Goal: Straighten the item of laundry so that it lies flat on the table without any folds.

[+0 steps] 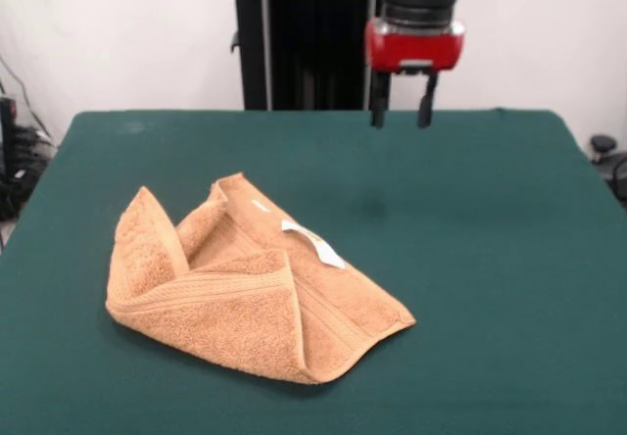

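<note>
An orange-tan terry towel [245, 293] lies crumpled on the dark green table [470, 259], left of centre and towards the near edge. Its corners are folded up and over, with one flap standing up at the left. A ribbed border band crosses its front, and a small white tag [315, 242] lies on top. My gripper [402, 120] hangs open and empty above the far side of the table, well behind and to the right of the towel.
The robot's black pedestal [294, 43] stands behind the table's far edge. Cables and dark equipment [20, 161] sit off the table's left side, and a dark object [605, 151] sits off its right side.
</note>
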You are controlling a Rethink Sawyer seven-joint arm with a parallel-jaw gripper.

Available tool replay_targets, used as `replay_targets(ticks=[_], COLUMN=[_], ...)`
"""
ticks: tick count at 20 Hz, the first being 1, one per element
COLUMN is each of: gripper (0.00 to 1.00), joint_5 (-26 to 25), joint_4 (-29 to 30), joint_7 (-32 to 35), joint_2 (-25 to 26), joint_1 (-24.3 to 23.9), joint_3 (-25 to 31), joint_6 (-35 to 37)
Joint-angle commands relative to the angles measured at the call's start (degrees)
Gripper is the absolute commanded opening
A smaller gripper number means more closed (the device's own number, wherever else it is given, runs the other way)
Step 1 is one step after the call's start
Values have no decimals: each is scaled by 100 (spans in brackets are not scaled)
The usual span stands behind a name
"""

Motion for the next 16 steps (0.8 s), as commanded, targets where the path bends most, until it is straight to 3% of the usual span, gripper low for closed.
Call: replay_targets(ticks=[1, 7, 13, 16], gripper=[100, 100, 100, 100], joint_5=[-156, -661, -1261, -1570], joint_4=[-708, -875, -1266, -1455], joint_7=[362, -185, -533, -851], joint_2=[232, 465, 703, 903], joint_1=[-500, -1394, -1896, -2255], joint_3=[343, 892, 1131, 1513], joint_6=[535, 586, 819, 1104])
